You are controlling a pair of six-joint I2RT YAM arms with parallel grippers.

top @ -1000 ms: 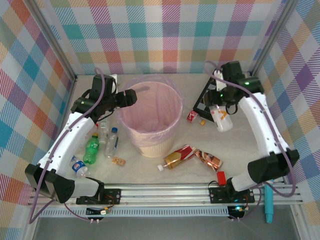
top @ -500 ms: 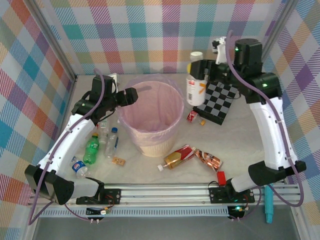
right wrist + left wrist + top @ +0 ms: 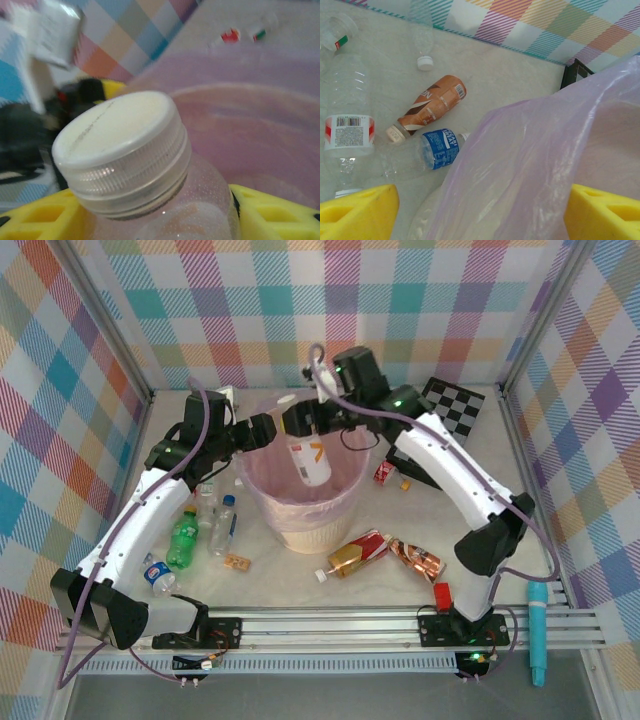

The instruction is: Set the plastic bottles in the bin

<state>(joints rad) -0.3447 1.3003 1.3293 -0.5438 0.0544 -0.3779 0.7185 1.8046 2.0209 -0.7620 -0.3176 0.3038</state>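
Observation:
My right gripper (image 3: pixel 300 428) is shut on a clear plastic bottle (image 3: pixel 309 460) with a white cap (image 3: pixel 117 131) and an orange-and-white label. It holds the bottle over the mouth of the bin (image 3: pixel 342 502), a cream bucket lined with a pink bag (image 3: pixel 260 125). My left gripper (image 3: pixel 263 431) is open at the bin's left rim, with the pink bag (image 3: pixel 520 165) between its yellow fingers (image 3: pixel 357 212). Other plastic bottles lie left of the bin: a green one (image 3: pixel 183 538), a blue-capped clear one (image 3: pixel 224 523) and a blue-labelled one (image 3: pixel 436 149). A brown one (image 3: pixel 431 107) lies behind.
A checkerboard (image 3: pixel 455 412) leans at the back right. Crushed plastic bottles lie in front of the bin, a red can (image 3: pixel 385 472) to its right, and a small brown block (image 3: pixel 237 562) at its front left. Plaid walls close in three sides.
My right arm has lifted the bottle from the right side of the table and swung it left to above the bin. The left arm has stayed still.

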